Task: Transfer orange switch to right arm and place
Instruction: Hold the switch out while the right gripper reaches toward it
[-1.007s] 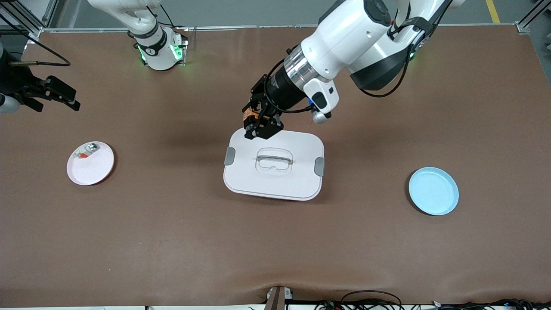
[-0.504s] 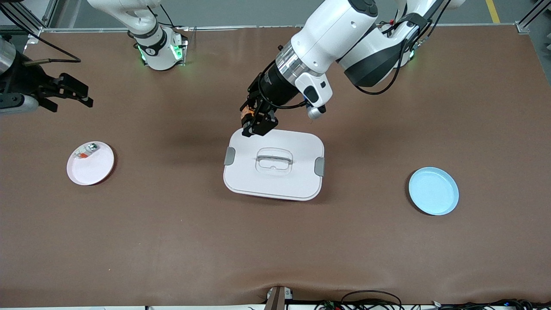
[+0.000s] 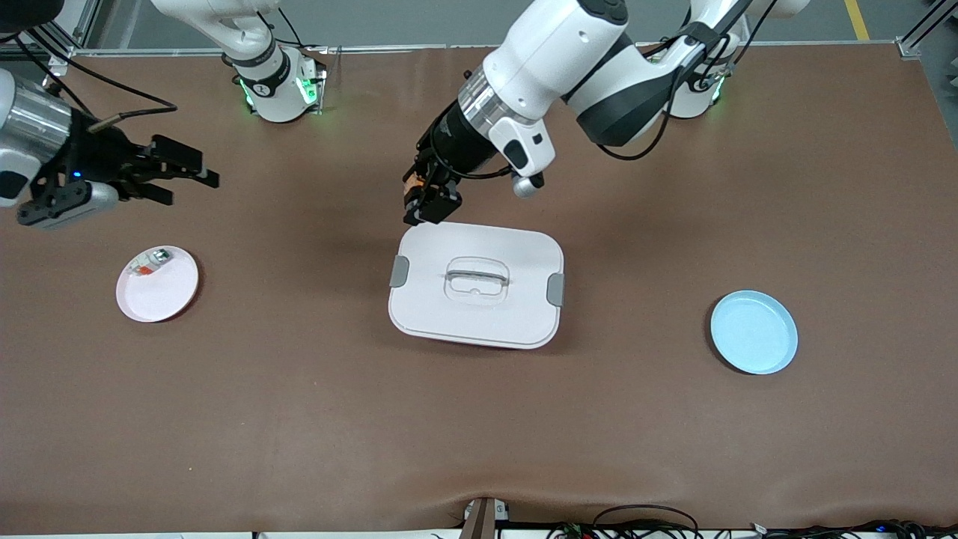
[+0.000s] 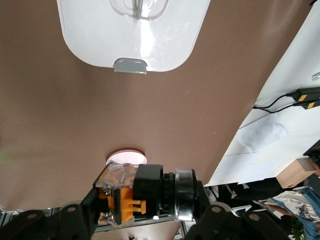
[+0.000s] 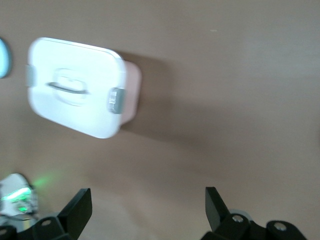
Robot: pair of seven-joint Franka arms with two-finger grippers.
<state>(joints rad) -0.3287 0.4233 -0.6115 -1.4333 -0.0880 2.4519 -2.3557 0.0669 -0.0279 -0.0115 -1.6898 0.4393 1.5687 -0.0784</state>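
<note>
Front view: the left gripper point(image 3: 421, 201), clamped on the stubby black orange-capped switch point(image 3: 412, 189), hangs at the 11 o'clock corner of the white lidded plastic box point(image 3: 476, 285). The right gripper point(image 3: 179, 171), jaws wide, is over bare brown table point(image 3: 479, 419), at 1 o'clock of the pink round plate point(image 3: 158, 283).

Left wrist view: the switch point(image 4: 145, 192) sits pinched between the fingers point(image 4: 80, 217).

Right wrist view: spread fingers point(image 5: 80, 206) hold nothing.
</note>
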